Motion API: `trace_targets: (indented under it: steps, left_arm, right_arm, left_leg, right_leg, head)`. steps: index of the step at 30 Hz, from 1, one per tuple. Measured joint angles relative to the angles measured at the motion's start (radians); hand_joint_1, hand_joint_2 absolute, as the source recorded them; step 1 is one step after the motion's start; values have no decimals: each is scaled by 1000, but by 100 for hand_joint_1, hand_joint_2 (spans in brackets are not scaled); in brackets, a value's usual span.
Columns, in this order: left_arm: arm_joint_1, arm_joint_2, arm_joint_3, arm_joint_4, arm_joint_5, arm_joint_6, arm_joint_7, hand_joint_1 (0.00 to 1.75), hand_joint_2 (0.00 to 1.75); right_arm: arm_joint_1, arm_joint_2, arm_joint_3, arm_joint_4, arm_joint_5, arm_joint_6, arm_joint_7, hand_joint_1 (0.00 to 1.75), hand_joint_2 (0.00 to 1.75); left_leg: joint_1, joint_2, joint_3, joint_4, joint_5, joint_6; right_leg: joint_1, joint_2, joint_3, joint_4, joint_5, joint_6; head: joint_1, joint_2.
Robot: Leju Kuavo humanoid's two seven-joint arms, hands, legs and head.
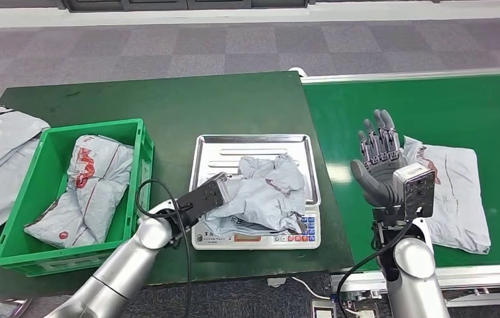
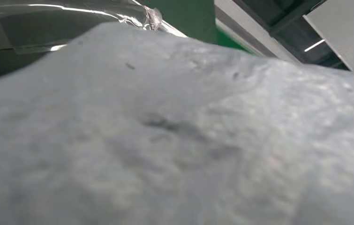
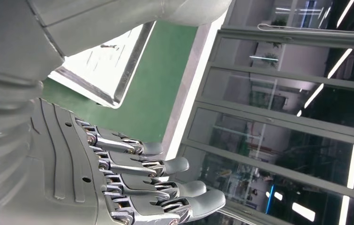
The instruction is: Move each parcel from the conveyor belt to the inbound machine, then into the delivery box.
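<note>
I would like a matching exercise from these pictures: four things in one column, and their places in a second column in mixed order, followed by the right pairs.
Things:
1. crumpled grey parcel
2. flat grey parcel
3. parcel with red print
4. right hand

Places:
A. inside the green crate
B. on the scale's steel tray
C. raised with fingers apart, holding nothing
D. on the green conveyor belt

Pairs: 1-B, 2-D, 3-A, 4-C
</note>
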State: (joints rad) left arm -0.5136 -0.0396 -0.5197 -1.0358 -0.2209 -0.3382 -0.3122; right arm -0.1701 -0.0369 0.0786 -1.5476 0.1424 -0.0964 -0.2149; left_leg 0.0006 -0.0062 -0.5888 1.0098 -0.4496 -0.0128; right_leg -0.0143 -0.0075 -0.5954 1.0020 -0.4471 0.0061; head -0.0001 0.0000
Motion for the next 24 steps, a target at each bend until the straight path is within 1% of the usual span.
trace_targets:
  steps: [4,10,12,13,15,17,20,24]
  left_arm:
    - [1,11,12,-58,49,-14,7,175,175]
    - [1,20,24,-98,59,-16,11,175,175]
    - [-3,24,34,-105,94,24,16,175,175]
    - [-11,26,53,-107,131,68,25,175,175]
    - [-47,32,125,-106,218,167,54,175,175]
    - [-95,41,210,-97,270,222,79,175,175]
    - [-134,55,299,-77,285,238,81,175,175]
    - [-140,58,346,-60,287,251,74,175,175]
  right_arm:
    - [14,-3,0,-9,0,-1,4,0,175]
    - [20,-4,0,-15,0,-1,5,0,175]
    - [21,-4,0,-15,1,-1,4,0,175]
    - [21,-4,-1,-15,2,-1,3,0,175]
    - [25,-4,-1,-17,6,-2,0,0,175]
    - [29,-4,-1,-18,9,-4,-2,0,175]
    - [32,-4,-2,-18,11,-7,-3,0,175]
    - [32,-3,-3,-18,12,-7,-4,0,175]
  left_leg:
    - [0,0,-1,0,0,0]
    - [0,1,-1,0,0,0]
    - [0,1,-1,0,0,0]
    - [0,1,-2,0,0,-1]
    - [0,1,-3,0,1,-1]
    - [0,3,-3,0,1,-1]
    - [1,4,-3,0,2,-3]
    - [1,2,-4,0,3,-3]
  right_leg:
    - [0,0,-1,0,0,0]
    - [0,1,-1,0,0,0]
    - [0,1,-2,0,0,0]
    - [0,1,-2,0,0,0]
    - [0,2,-4,1,1,-1]
    - [0,3,-5,2,2,-2]
    - [1,5,-6,2,2,-2]
    - [1,4,-6,2,2,-2]
  head:
    - [0,0]
    - [0,0]
    - [0,0]
    - [0,0]
    - [0,0]
    - [0,0]
    - [0,0]
    - [0,0]
